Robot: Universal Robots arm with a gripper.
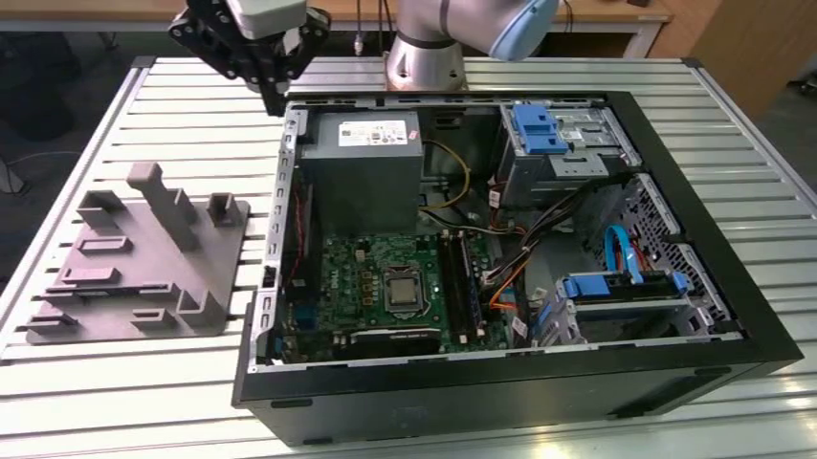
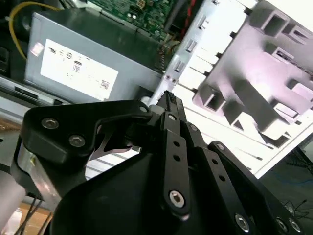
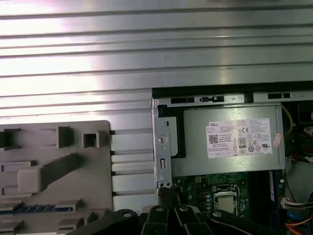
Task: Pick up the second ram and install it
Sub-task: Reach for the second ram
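While the gripper [image 1: 275, 103] hangs by the computer case's [image 1: 511, 392] far corner, we see its fingers [image 2: 173, 142] pressed together, grasping nothing. The second ram [image 3: 38, 208] sits in the grey fixture [image 3: 93, 166], only its blue edge showing.

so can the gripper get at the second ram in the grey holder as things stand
Probably yes: the second ram lies exposed in the grey holder, outside the case, and the gripper hangs nearby with nothing between them.
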